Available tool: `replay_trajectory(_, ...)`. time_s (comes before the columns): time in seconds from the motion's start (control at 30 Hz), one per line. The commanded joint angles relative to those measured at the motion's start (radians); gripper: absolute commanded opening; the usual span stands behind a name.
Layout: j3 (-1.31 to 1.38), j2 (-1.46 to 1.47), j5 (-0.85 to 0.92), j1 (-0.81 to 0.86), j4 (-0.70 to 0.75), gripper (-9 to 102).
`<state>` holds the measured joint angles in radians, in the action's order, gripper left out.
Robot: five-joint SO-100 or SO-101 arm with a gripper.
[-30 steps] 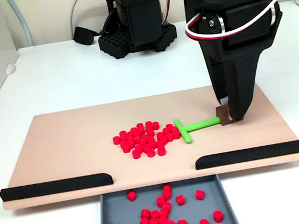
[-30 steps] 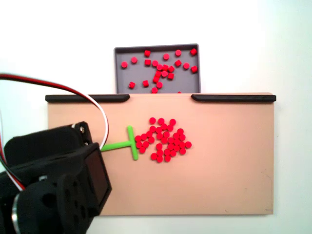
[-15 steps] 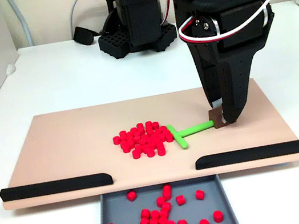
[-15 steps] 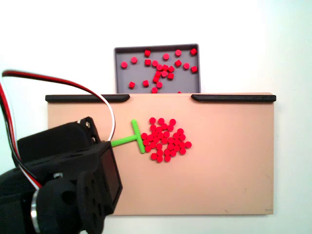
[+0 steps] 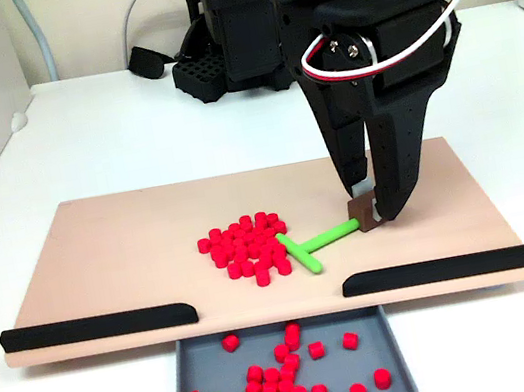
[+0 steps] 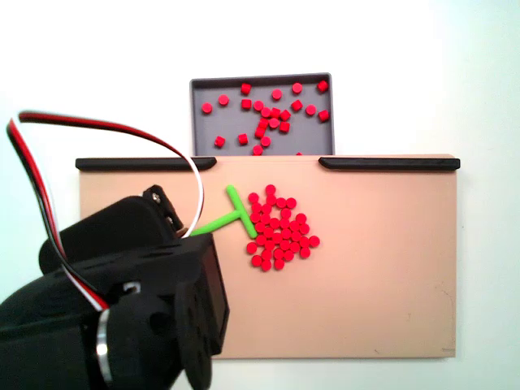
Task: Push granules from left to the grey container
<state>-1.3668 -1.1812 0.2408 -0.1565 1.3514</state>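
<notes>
Gripping the brown end block of the green T-shaped pusher (image 5: pixel 313 245), our pincer (image 5: pixel 369 208) stands over the tan board (image 5: pixel 102 265) with its jaws closed down to the width of that block. In the front fixed view the pusher's crossbar reaches out to the left of the pincer and touches the right edge of the heap of red granules (image 5: pixel 247 247). Nearer the camera than the pincer, past the gap between the two black strips (image 5: pixel 98 327), lies the grey container (image 5: pixel 194 372), which already holds a scatter of pellets.

We judge the main risk to be the crossbar's slant. As it stands in the top fixed view (image 6: pixel 241 213), a shove along the stem would drive the heap (image 6: pixel 279 231) sideways across the board rather than toward the gap, and pellets could fetch up behind the far black strip (image 6: pixel 388 163) or roll round the ends of the short bar. The container (image 6: pixel 203 128) is wider than the heap and the gap, so few should miss its mouth. We could also see the block twisting in so small a grip.

We can read no brand, label or writing anywhere.
</notes>
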Motion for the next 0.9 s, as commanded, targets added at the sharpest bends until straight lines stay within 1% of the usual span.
replay_trajectory(0.0,-0.002,0.008,0.041,0.015,-0.003,0)
replay_trajectory(0.57,0.015,0.015,0.288,0.044,-0.003,0)
replay_trajectory(0.87,0.015,0.014,0.376,0.078,-0.003,0)
